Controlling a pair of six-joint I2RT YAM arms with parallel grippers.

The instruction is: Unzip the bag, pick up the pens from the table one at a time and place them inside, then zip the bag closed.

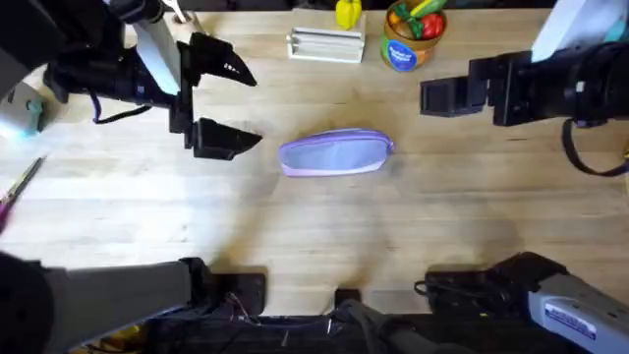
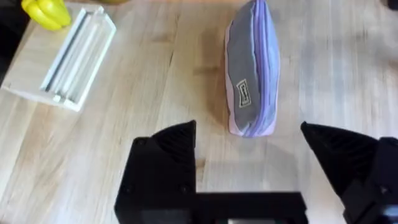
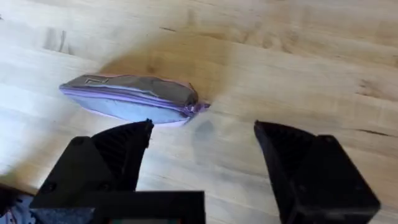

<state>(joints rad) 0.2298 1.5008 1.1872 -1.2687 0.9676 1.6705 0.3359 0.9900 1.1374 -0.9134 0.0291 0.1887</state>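
Note:
The lavender bag (image 1: 336, 153) lies lengthwise at the middle of the table (image 1: 295, 226), its zipper line looking shut with the pull at its right end (image 3: 199, 107). My left gripper (image 1: 224, 100) hovers to the bag's left, open, its black fingers (image 2: 165, 155) spread wider than the bag's near end (image 2: 252, 68). Up and to the right of the bag my right gripper (image 1: 439, 95) is also open, holding nothing. In the right wrist view the bag (image 3: 130, 99) lies beyond the gripper (image 3: 205, 146). The pens are out of view.
A white tray of sticks (image 1: 325, 44) (image 2: 62, 59) and a yellow object (image 1: 347, 12) stand at the back. Right of them is a cup of coloured items (image 1: 413, 34). A slim grey-pink stick (image 1: 20, 182) lies at the left edge. Bare wood surrounds the bag.

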